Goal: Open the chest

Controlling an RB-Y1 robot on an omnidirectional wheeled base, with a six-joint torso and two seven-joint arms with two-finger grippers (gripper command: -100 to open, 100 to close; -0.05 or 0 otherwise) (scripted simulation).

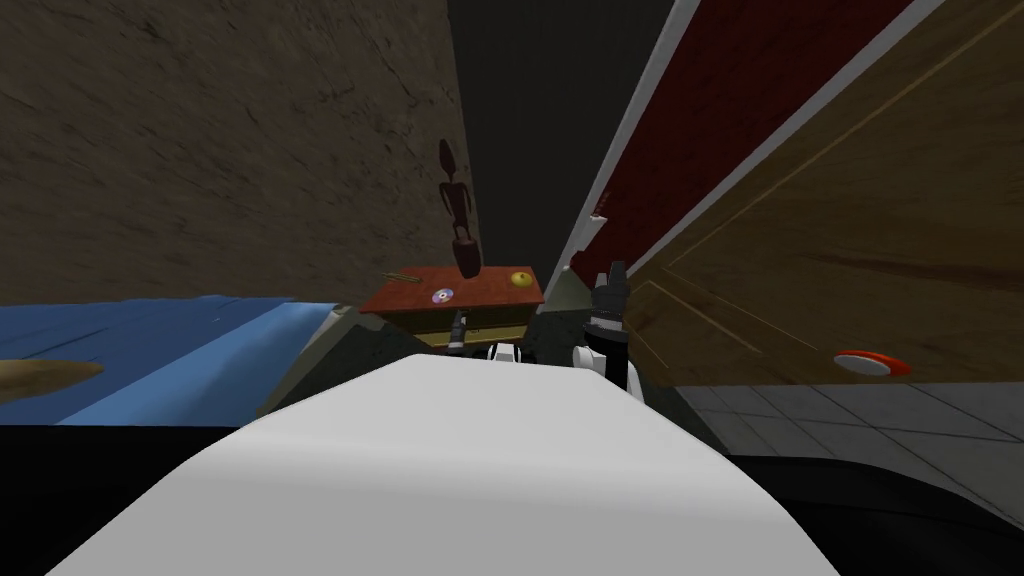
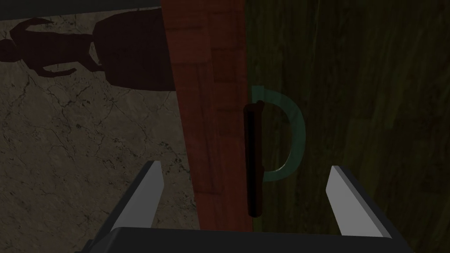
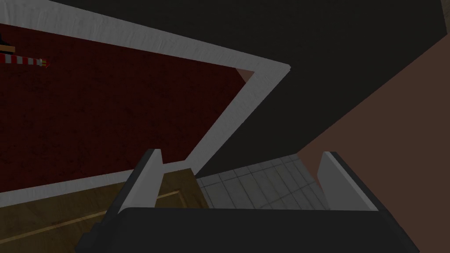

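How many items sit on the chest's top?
4: dark figurine at the back, thin sticks left, disc in front, yellow round thing right. The figurine could hide something behind it.

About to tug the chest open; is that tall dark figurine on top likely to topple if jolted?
Probably tippy: the figurine is tall and slim on a narrow pedestal. Standing near the chest's far edge, it could fall off.
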